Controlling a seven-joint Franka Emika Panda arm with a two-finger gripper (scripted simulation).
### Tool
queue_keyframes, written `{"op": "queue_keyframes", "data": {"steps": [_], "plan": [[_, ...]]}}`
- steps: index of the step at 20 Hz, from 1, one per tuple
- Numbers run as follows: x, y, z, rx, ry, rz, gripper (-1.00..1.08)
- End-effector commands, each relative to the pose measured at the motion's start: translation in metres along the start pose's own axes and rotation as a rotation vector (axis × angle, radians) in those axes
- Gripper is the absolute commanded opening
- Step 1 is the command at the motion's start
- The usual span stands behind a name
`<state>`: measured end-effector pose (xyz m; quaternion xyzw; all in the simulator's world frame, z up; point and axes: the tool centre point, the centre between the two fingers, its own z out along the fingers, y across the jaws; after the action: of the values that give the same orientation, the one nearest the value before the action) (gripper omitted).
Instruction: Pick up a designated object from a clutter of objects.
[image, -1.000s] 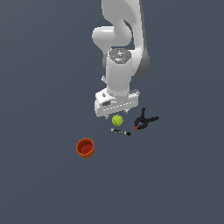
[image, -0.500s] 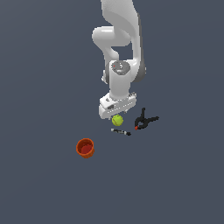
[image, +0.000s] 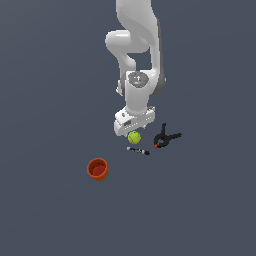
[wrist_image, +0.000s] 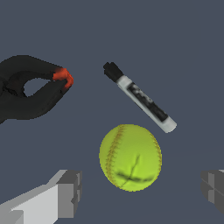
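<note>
Yellow-green ball (wrist_image: 130, 157) on the worktop (image: 50, 75), between the spread fingers (wrist_image: 65, 192), which flank it without touching. Round, it shows no long axis; its red seams arc across the near face. The arm (image: 137, 60) hangs almost vertically, wrist down, directly over the ball. The marker (wrist_image: 140, 97) and black clamp (wrist_image: 30, 87) lie beyond the fingers; the red-orange cup (image: 97, 169) sits well apart.

From the exterior view I can't make out the gripper (image: 133, 131) fingers; the ball shows whole just below the hand. In the wrist view, the clamp (wrist_image: 30, 89) runs off frame, and both fingers (wrist_image: 65, 192) are cropped.
</note>
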<state>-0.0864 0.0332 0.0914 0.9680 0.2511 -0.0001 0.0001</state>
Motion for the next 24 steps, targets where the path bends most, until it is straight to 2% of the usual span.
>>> {"op": "queue_keyframes", "data": {"steps": [1, 11, 17, 18, 24], "plan": [[0.0, 0.0, 0.003, 0.0, 0.0, 0.0, 1.0], [-0.001, -0.001, 0.041, 0.0, 0.0, -0.003, 1.0], [-0.002, -0.001, 0.05, 0.0, 0.0, -0.003, 1.0], [-0.002, -0.001, 0.05, 0.0, 0.0, -0.003, -1.0], [-0.002, -0.001, 0.05, 0.0, 0.0, -0.003, -1.0]]}}
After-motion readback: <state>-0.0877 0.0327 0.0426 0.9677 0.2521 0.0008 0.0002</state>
